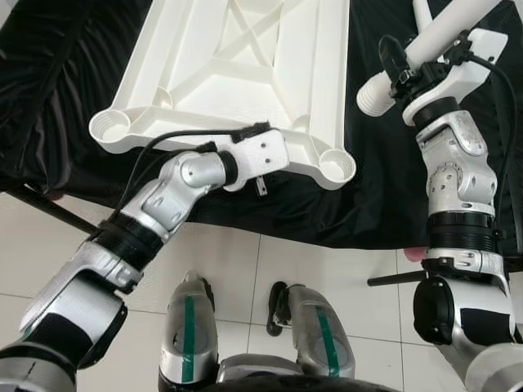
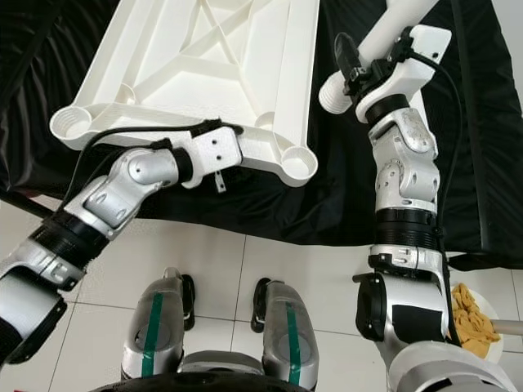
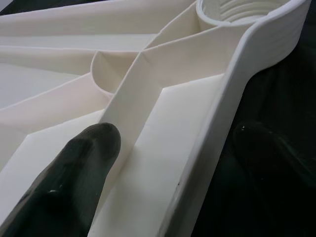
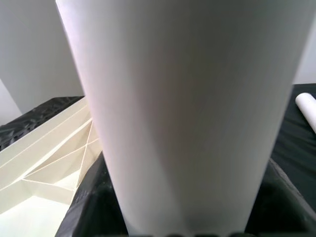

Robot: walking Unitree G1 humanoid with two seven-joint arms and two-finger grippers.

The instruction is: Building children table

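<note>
Lay upside down on the black cloth (image 1: 384,204), ribs up: the white table top (image 1: 245,73), with round threaded sockets at its corners, the nearest right one (image 1: 337,166) open and empty. Gripped at the near rim by the left end effector (image 3: 163,163), one finger (image 3: 74,177) pressed on the inner panel beside a rib and the other (image 3: 271,163) outside the edge, so closed onto the rim. Held aloft on the right, above and just beyond that right socket: a white table leg (image 1: 433,45), clamped in the right end effector (image 1: 404,69), threaded end (image 1: 374,94) pointing down toward the table top. Seen past the held leg in the right wrist view: a second white tube (image 4: 307,106) lying on the cloth.

Judged as hollow moulded plastic: light, stiff, smooth and fairly slippery, not fragile. Likely to slide on the cloth under a twist, hence sensible to pin the top by its rim near the socket. Best taken on the leg well up the plain shaft, clear of the thread, squeezed firmly enough to turn without slipping.
</note>
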